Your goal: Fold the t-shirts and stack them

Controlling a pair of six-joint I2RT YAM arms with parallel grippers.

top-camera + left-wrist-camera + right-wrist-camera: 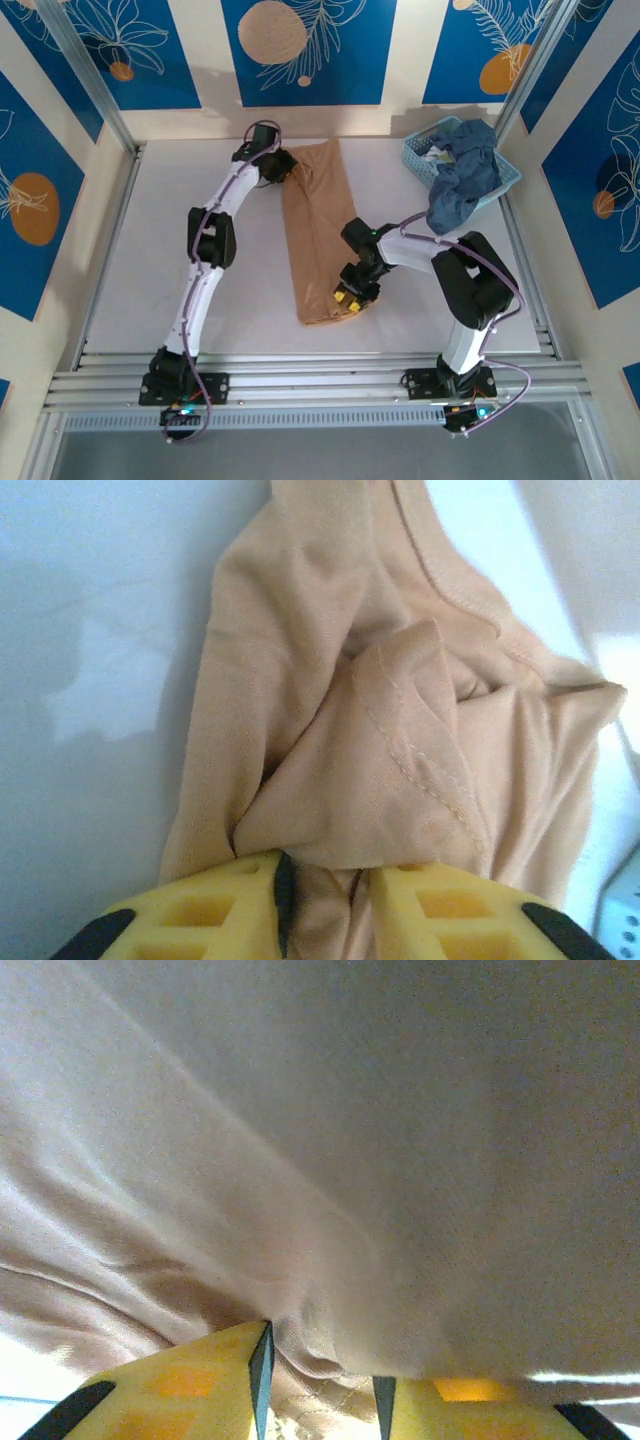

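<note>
The tan-orange t-shirt (315,230) lies on the white table (150,250) as a long narrow strip running from the back to the front. My left gripper (280,165) is at its far left corner, opening around a bunched fold of the cloth (400,780) next to the collar seam. My right gripper (352,298) is at the near right corner, its yellow fingers (180,1390) part open around a gathered hem (320,1360). Dusty blue t-shirts (465,180) spill out of the basket at the back right.
The light-blue lattice basket (420,150) stands at the back right corner, with one blue shirt hanging over its front rim onto the table. Metal rails (320,385) run along the near edge. Bare table lies left of the tan strip.
</note>
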